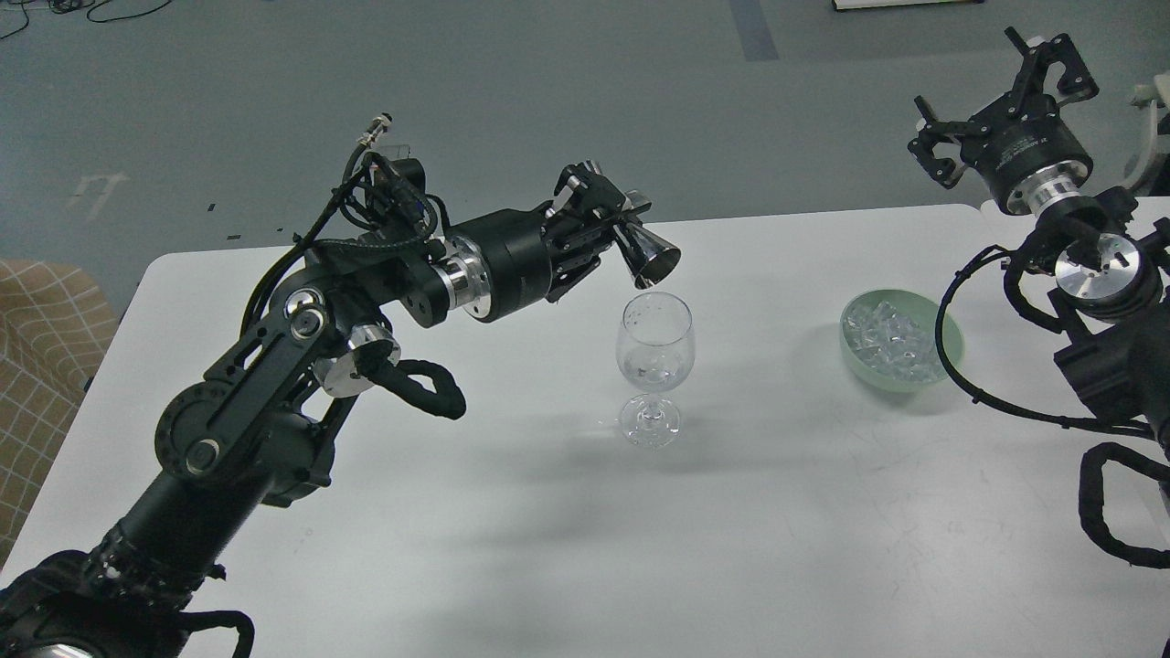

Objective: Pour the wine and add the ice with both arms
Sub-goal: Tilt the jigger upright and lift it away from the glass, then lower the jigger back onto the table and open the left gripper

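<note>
Clamping a tilted metal jigger (645, 249) above the wine glass (654, 364), the left claw (599, 224) hovers; right claw (992, 100) spread apart.

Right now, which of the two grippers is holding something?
The left gripper: its fingers grip a metal jigger tilted above the wine glass. The right gripper holds nothing.

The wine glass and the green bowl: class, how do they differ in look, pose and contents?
The wine glass is clear, tall and stemmed; the green bowl is opaque, low and wide. The bowl holds a heap of ice; the glass looks almost empty. The left tool tips a metal jigger above the glass; nothing hangs over the bowl. Both stand upright on the white table.
</note>
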### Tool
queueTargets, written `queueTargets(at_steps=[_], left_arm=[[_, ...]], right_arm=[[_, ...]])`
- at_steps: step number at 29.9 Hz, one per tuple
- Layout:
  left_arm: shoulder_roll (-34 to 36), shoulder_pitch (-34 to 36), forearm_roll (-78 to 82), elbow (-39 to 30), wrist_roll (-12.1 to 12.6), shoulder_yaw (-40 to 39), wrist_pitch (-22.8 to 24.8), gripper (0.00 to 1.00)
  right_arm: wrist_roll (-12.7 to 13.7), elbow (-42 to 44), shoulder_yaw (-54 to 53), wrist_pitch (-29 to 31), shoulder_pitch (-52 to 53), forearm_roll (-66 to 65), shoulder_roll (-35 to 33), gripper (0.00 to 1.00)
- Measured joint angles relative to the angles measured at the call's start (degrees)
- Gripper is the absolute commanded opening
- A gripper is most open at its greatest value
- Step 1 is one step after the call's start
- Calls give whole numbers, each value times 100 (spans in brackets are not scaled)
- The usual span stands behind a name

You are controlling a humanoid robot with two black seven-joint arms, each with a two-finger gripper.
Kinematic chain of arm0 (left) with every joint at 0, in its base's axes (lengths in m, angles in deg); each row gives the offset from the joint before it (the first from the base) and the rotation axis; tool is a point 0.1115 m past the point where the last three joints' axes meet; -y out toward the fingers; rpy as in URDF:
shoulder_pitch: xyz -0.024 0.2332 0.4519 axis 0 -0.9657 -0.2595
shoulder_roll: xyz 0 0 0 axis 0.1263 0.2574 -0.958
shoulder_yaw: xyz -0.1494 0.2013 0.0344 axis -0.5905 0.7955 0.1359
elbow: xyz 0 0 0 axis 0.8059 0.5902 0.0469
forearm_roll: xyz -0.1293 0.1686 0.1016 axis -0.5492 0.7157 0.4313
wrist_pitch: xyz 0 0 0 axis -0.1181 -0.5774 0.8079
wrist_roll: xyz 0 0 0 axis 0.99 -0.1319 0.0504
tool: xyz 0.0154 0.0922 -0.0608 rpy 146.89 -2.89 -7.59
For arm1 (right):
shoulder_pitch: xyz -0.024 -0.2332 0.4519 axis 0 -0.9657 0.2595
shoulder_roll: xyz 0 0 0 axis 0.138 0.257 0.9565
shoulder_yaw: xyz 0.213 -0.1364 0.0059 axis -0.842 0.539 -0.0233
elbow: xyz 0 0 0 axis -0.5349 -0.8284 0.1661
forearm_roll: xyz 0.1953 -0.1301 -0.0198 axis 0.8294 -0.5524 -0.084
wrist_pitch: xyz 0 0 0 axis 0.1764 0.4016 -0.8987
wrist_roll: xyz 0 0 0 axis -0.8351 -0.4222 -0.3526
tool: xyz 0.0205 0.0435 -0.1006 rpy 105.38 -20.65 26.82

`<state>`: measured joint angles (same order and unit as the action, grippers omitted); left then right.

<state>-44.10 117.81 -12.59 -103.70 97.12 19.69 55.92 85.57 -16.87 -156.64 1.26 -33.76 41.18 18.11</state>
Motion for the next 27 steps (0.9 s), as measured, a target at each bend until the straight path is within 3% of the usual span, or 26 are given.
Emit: queueTargets(at_steps=[8, 17, 27], left_arm=[[62, -331, -1333, -274, 0, -806, -639, 1], [80, -1171, -2374, -320, 0, -2368, -822, 1], [-25, -2227, -3482, -319, 0, -3772, -1347, 0]], right_arm=[[3, 2, 8, 0, -46, 0, -1, 100], [3, -8, 7, -35, -67, 0, 5, 100], [6, -18, 33, -35, -92, -3, 13, 100]])
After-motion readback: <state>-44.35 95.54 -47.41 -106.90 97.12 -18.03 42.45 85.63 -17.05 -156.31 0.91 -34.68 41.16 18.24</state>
